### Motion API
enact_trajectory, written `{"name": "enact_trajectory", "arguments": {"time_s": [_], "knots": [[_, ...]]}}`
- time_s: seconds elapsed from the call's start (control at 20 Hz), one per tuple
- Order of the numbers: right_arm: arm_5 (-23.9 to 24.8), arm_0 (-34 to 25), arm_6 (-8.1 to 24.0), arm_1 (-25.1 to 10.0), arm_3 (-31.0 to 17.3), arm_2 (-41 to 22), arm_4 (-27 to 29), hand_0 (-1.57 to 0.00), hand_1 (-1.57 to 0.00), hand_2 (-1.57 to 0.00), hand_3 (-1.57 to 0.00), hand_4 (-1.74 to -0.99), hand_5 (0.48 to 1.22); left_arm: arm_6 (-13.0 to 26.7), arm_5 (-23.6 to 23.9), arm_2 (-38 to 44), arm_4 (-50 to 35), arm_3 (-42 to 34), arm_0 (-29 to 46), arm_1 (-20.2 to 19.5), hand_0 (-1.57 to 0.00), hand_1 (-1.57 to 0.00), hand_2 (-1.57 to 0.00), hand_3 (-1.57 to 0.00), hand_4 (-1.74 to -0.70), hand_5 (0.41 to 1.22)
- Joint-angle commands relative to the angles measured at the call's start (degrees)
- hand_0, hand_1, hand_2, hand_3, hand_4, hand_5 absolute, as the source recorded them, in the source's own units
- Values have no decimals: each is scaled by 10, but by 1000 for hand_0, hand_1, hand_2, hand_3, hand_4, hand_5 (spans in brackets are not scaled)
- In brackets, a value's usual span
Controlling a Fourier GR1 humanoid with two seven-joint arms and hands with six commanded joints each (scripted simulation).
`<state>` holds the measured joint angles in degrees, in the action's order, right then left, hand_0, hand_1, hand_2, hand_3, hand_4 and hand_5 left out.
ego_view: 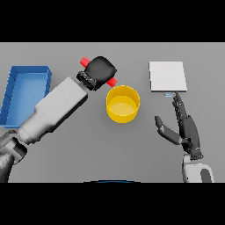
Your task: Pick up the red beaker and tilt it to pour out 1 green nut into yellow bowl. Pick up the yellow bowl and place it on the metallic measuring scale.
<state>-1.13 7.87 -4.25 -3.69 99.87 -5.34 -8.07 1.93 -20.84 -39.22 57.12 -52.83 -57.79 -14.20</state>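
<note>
Left hand (101, 69) clasps the tilted red beaker (85, 60) beside the yellow bowl's (123, 114) rim; right hand (186, 130) lies slack-fingered near the scale (167, 76); over-tilting risks spilling extra nuts.

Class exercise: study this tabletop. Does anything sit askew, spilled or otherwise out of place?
Only the red beaker stands out: it lies tipped on its side in the left hand, just above the yellow bowl's rim. No nut or spill shows. The scale, blue bin and open right hand look normal.
</note>
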Motion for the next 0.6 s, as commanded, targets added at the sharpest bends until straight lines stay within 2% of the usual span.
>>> {"name": "enact_trajectory", "arguments": {"time_s": [0.0, 0.15, 0.25, 0.55], "knots": [[4, -3, -2, 1, -5, -2, -7, 1, 1, 1, 1, -1220, 624, -14, -5, -11, 9, 3, -6, -1, -1571, -1571, -1571, -1394, -1723, 1218], [13, 3, -15, -4, -1, 0, -19, 1, 1, 1, 1, -1214, 600, -48, -4, -44, 43, 28, -32, 6, -1571, -1571, -1571, -1480, -1729, 1220], [23, -5, -12, 1, -1, -5, -33, 1, 1, 1, 1, -1205, 584, -59, -15, -66, 66, 31, -50, 6, -1571, -1571, -1571, -1513, -1732, 1220], [19, -5, -23, 1, -9, -2, -24, 1, 1, 1, 1, -1148, 566, -102, -19, -138, 135, 52, -101, 2, -1571, -1571, -1571, -1556, -1738, 1221]]}}
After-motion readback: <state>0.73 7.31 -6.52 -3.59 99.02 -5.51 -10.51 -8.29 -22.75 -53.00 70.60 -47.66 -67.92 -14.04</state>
